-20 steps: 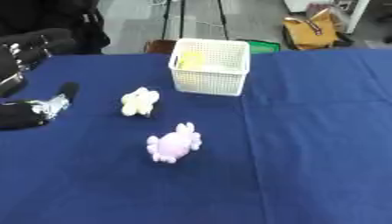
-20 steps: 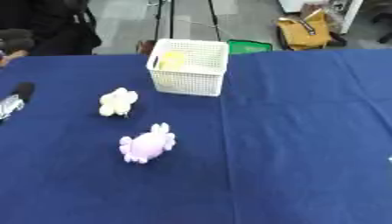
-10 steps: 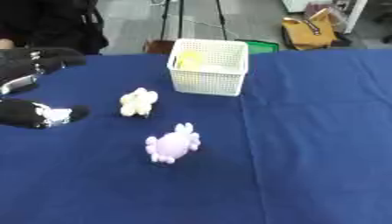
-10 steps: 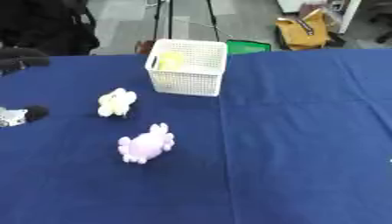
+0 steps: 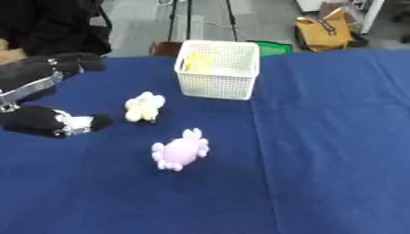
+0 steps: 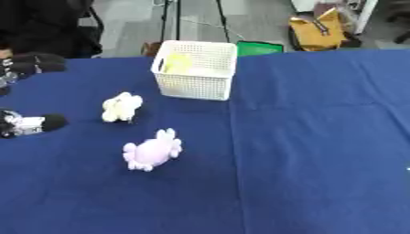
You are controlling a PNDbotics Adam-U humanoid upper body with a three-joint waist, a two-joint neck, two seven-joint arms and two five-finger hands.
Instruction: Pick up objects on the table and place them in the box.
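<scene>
Left hand (image 5: 48,98) at the table's (image 5: 336,137) left edge, fingers spread open and holding nothing, cream plush toy (image 5: 144,107) just beside it, lilac plush toy (image 5: 181,150) nearer centre, white mesh basket (image 5: 218,69) behind, something yellow inside

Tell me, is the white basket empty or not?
Not empty: a yellow thing shows inside the white basket, against its far-left wall.
</scene>
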